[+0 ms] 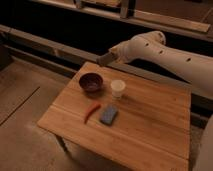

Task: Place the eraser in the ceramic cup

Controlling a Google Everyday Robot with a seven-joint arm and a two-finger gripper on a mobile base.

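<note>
Lying flat on the wooden worktop [155, 127], the eraser [109, 115] is a thin blue-grey pad. It is shaped like a rectangle with soft, rounded corners. Its top looks dull and smooth. It sits near the middle of the worktop, a bit toward the front edge, and it is turned at a small slant.

The worktop is made of long brown planks laid side by side, with straight edges and fine lines running along the wood.

Just beside the eraser, on the left in the camera view, lies a slim red chili-shaped thing [91, 111]. It is long and a little bent, and a thin strip of wood shows between the two.

Behind the eraser, and apart from it, stands the ceramic cup [118, 88]. The cup is small, plain and white, round like a short tube, and it stands upright with its mouth up. Near the cup, on its left, sits a bowl [91, 82]. The bowl is wider, round and dark purple-brown.

The arm [165, 52] is thick, white and smooth, with small dark dots along its side. It reaches in from the right. At its tip is the grey, blocky end effector [105, 59]. It hangs in the air over the far edge of the worktop, above and behind the bowl, well apart from the eraser. Whether the end effector is spread or pressed together cannot be told.
</note>
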